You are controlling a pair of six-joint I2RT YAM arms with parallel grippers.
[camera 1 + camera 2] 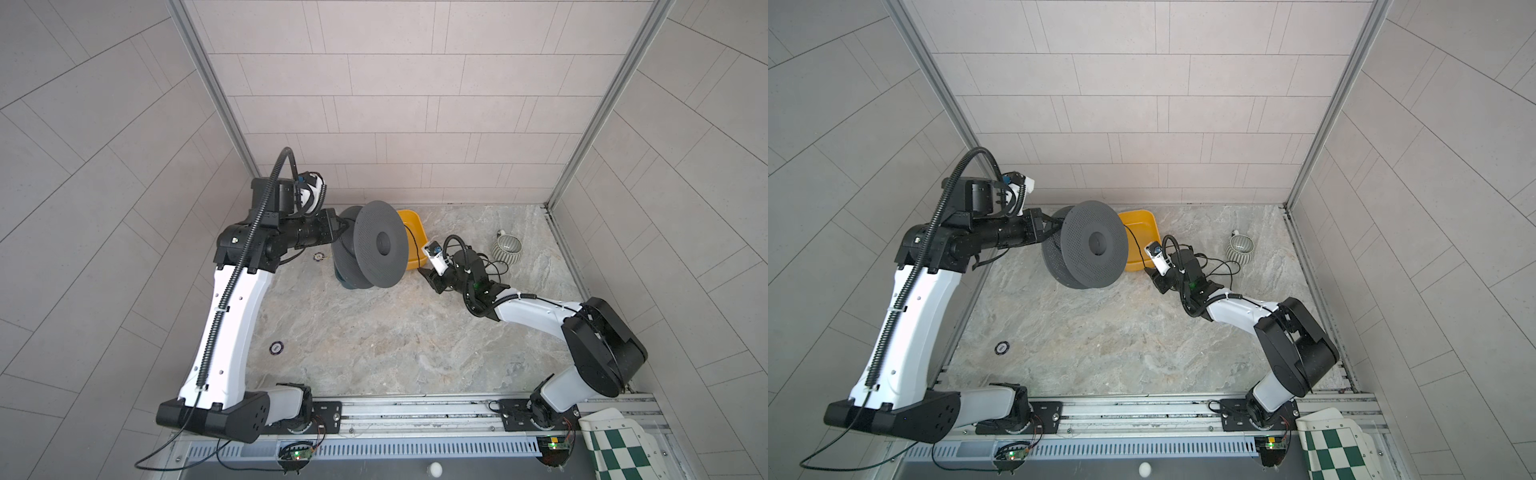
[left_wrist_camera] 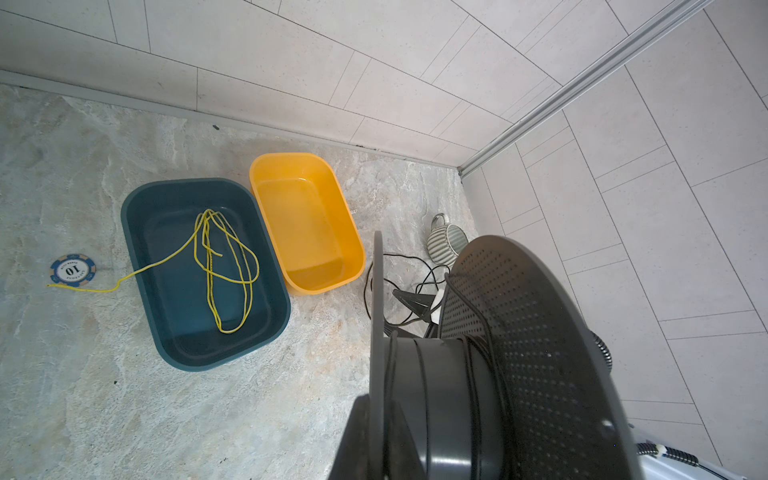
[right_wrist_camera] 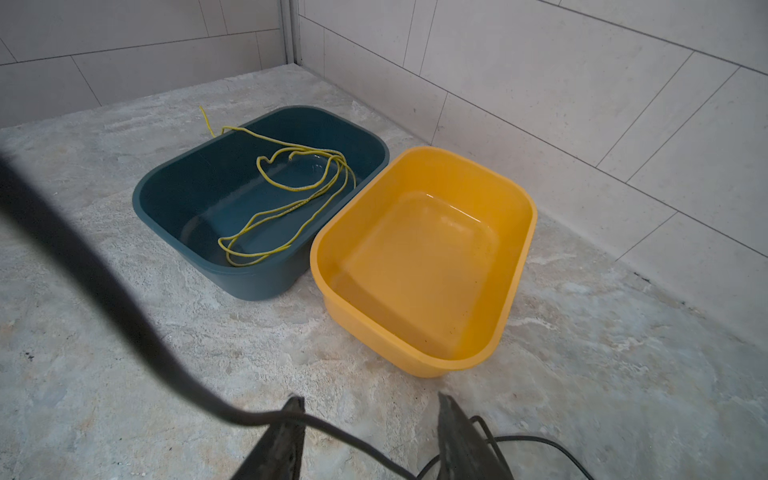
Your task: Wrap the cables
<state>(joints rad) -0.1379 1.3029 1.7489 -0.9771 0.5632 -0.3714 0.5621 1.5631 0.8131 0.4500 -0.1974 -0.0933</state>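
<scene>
A big dark grey perforated spool (image 1: 382,245) hangs tilted above the table, seen also in the left wrist view (image 2: 540,353). My left gripper (image 1: 338,226) is shut on the spool's near flange, which runs between the fingers in the left wrist view (image 2: 376,405). The cables, one thin black wire (image 2: 419,374), have a few turns round the hub. From the spool the wire (image 1: 411,245) drops to my right gripper (image 1: 428,276), then lies in loose loops (image 1: 494,266) on the table. The right gripper (image 3: 370,399) is open, low over the table, with the wire (image 3: 353,440) crossing between its fingers.
A teal tub (image 3: 249,286) holding a yellow-green cord (image 3: 291,187) stands beside an empty yellow tub (image 3: 374,332), both under or behind the spool. A striped mug (image 1: 507,249) lies at the back right. Poker chips (image 2: 72,270) (image 1: 276,347) lie on the left. A chessboard mat (image 1: 615,449) hangs off the front right.
</scene>
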